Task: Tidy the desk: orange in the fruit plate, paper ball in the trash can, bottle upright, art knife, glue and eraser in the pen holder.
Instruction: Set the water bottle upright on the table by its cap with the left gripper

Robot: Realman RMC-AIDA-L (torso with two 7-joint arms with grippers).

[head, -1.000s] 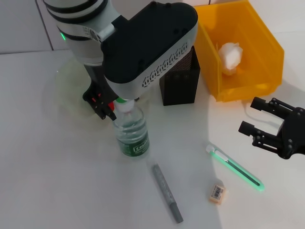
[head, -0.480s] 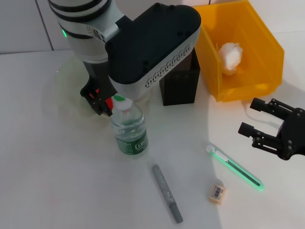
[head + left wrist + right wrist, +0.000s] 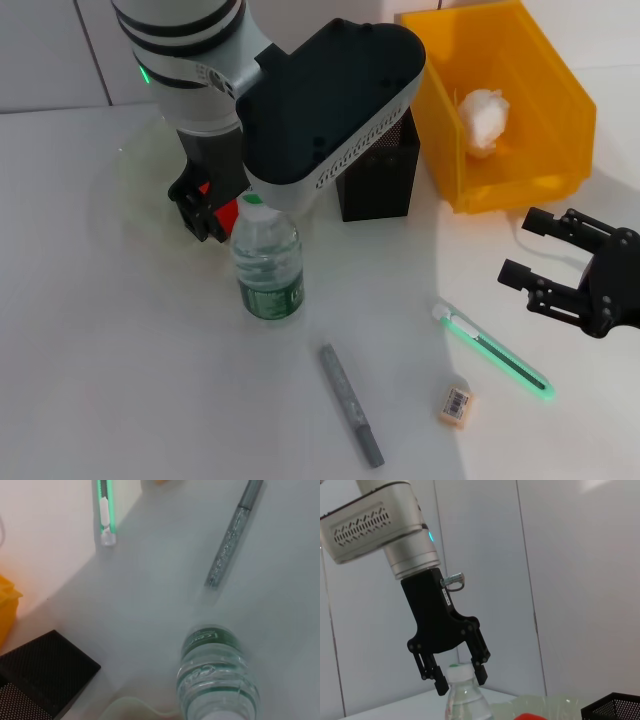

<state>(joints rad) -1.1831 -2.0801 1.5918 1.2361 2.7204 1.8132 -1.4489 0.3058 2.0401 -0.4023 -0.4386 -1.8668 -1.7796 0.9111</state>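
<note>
Bottle (image 3: 267, 265) upright on desk, just in front of fruit plate (image 3: 135, 175). Left gripper (image 3: 456, 677) has its fingers around cap. Right gripper (image 3: 545, 262) spread, idle near trash can (image 3: 560, 95). Paper ball (image 3: 482, 117) inside.

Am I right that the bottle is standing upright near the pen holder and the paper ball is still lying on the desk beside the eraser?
Not quite: the paper ball is already inside the trash can, as the head view shows. The rest holds: the bottle stands upright near the pen holder, and the eraser lies on the desk.
</note>
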